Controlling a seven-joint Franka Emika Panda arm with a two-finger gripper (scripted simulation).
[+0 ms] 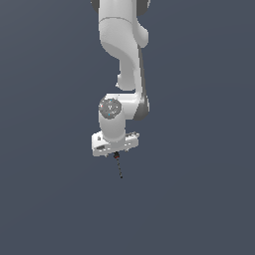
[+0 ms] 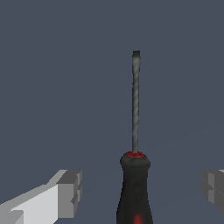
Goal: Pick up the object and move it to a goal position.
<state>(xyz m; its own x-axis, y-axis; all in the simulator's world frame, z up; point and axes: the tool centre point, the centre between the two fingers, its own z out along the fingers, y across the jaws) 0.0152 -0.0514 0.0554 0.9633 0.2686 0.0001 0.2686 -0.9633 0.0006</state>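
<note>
Red-black screwdriver, between parted gripper fingers

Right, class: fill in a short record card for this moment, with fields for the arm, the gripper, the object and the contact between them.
arm: white Panda arm, reaching down
gripper: gripper open, fingers wide apart
object: screwdriver, red-and-black handle, thin dark shaft
position: handle between the fingers, shaft pointing away from the gripper
contact: none visible; gaps on both sides of the handle
</note>
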